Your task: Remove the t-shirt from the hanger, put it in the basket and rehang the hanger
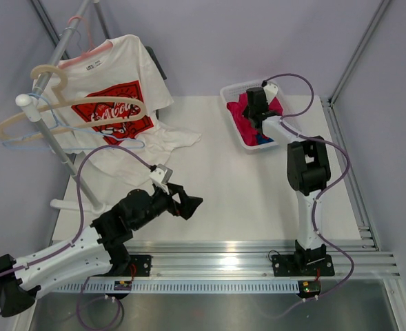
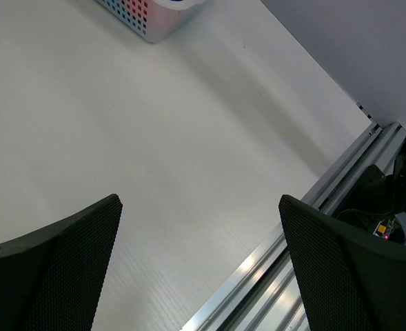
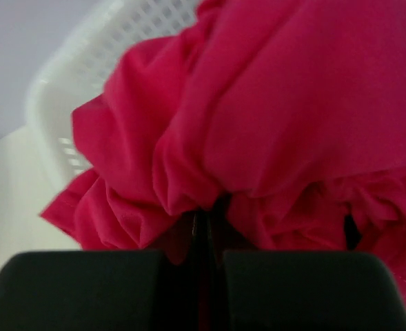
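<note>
The magenta-red t-shirt (image 1: 240,114) lies bunched in the white basket (image 1: 234,131) at the back right. It fills the right wrist view (image 3: 292,103). My right gripper (image 1: 259,110) reaches down into the basket, and its jaws (image 3: 207,234) are shut on a fold of the t-shirt. The beige wooden hanger (image 1: 13,118) hangs bare on the rack at the far left. My left gripper (image 1: 189,203) is open and empty, well above the table, and the left wrist view (image 2: 199,207) shows only table between its fingers.
A white Coca-Cola t-shirt (image 1: 120,83) hangs on a pink hanger (image 1: 92,48) from the slanted rack pole (image 1: 58,41), its hem on the table. Thin blue wire hangers (image 1: 23,141) hang beside the wooden one. Blue cloth (image 1: 261,140) lies in the basket. An aluminium rail (image 2: 313,200) runs along the front.
</note>
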Motion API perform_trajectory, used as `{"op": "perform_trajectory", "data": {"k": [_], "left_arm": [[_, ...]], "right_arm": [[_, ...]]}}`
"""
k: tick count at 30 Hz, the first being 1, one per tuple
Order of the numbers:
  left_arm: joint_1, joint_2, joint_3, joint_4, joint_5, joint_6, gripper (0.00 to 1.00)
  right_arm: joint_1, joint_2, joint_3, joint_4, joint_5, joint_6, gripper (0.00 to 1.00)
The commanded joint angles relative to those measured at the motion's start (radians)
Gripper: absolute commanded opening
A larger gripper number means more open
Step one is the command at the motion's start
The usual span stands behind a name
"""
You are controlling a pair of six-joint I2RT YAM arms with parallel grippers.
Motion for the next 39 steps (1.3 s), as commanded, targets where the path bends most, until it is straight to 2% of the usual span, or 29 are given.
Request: {"op": "perform_trajectory", "data": {"k": [1, 3, 4, 8, 13, 18, 20, 21, 23, 24, 26, 29, 33, 36, 39], "left_arm": [[-0.003, -0.019, 0.000, 0.025, -0.018, -0.006, 0.99], [-0.003, -0.020, 0.000, 0.024, -0.023, -0.006, 0.99], [-0.003, -0.022, -0.002, 0.024, -0.023, -0.006, 0.99], [-0.003, -0.025, 0.000, 0.019, -0.032, -0.003, 0.99], [-0.003, -0.036, -0.002, 0.013, -0.043, -0.003, 0.99], [-0.003, -0.045, -0.007, 0.013, -0.058, -0.002, 0.99], [-0.003, -0.045, -0.007, 0.013, -0.061, -0.002, 0.99], [-0.003, -0.043, -0.007, 0.013, -0.061, -0.002, 0.99], [-0.003, -0.039, -0.005, 0.013, -0.061, 0.000, 0.99], [-0.003, -0.040, -0.005, 0.013, -0.063, 0.000, 0.99], [-0.003, -0.034, -0.003, 0.013, -0.064, 0.004, 0.99], [-0.003, -0.033, 0.000, 0.013, -0.063, 0.004, 0.99], [-0.003, -0.033, -0.003, 0.013, -0.061, 0.006, 0.99], [-0.003, -0.031, -0.002, 0.013, -0.060, 0.007, 0.99], [-0.003, -0.030, 0.000, 0.012, -0.057, 0.011, 0.99]], "right_arm": [[-0.032, 0.032, 0.052, -0.134, -0.006, 0.150, 0.00], [-0.049, 0.035, 0.074, -0.200, -0.020, 0.205, 0.03], [-0.057, 0.036, 0.080, -0.226, -0.064, 0.237, 0.08], [-0.129, 0.065, 0.025, -0.219, -0.325, 0.426, 0.15], [-0.137, 0.070, -0.004, -0.193, -0.337, 0.414, 0.20], [-0.137, 0.012, 0.005, -0.189, -0.328, 0.302, 0.42], [-0.135, -0.025, 0.067, -0.270, -0.294, 0.247, 0.49], [-0.135, -0.043, 0.081, -0.294, -0.264, 0.233, 0.61], [-0.135, -0.101, 0.109, -0.328, -0.241, 0.189, 0.72], [-0.135, -0.119, 0.118, -0.344, -0.219, 0.173, 0.81], [-0.135, -0.161, 0.153, -0.364, -0.205, 0.129, 0.86], [-0.135, -0.198, 0.193, -0.400, -0.181, 0.074, 0.90], [-0.135, -0.173, 0.259, -0.421, -0.243, 0.032, 0.89], [-0.131, -0.140, 0.259, -0.339, -0.366, -0.008, 0.85], [-0.117, -0.122, 0.210, -0.180, -0.487, -0.023, 0.83]]}}
